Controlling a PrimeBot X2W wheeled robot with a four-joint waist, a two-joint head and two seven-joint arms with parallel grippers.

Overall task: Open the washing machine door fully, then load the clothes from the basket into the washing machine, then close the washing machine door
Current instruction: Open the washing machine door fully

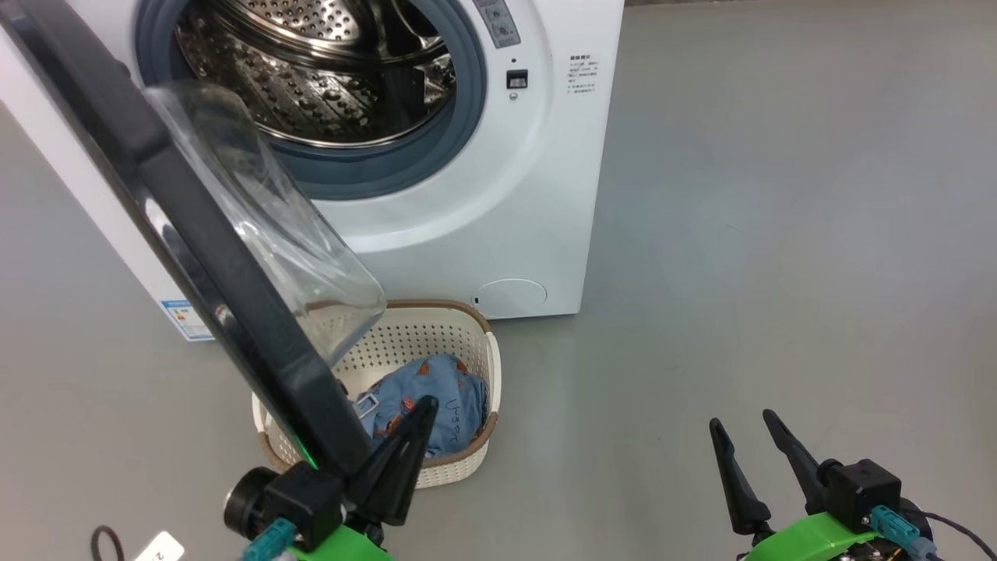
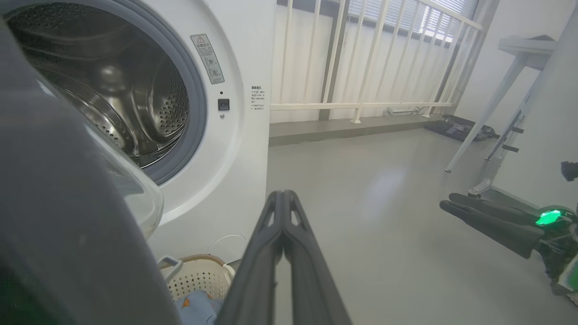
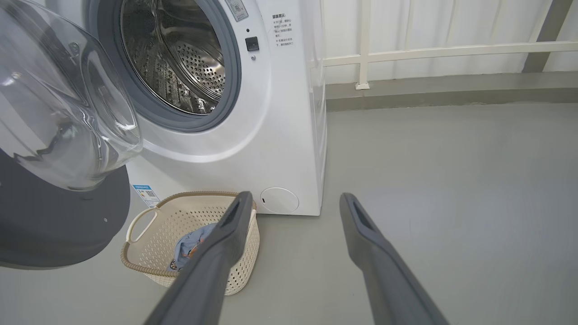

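Black-rimmed round glass door (image 1: 210, 280) seems half open; left pincer (image 2: 283, 196), tips together, should push it wider; right pincer (image 1: 742, 421) apart.

L tool (image 1: 424, 407), R tool (image 1: 742, 421): dark tapered fingers (image 1: 732, 477), green wrists (image 1: 810, 538), teal connectors (image 1: 888, 523).

The washing machine (image 1: 514, 195) and the basket (image 1: 420, 335) were seen steeply from above by the head camera, at close range. A low, level view was taken from the left wrist, the washing machine door (image 2: 54, 203) crowded against its left side. From the right wrist, the scene was framed from farther back. The drum (image 1: 335, 93) and basket were shared by all three views.
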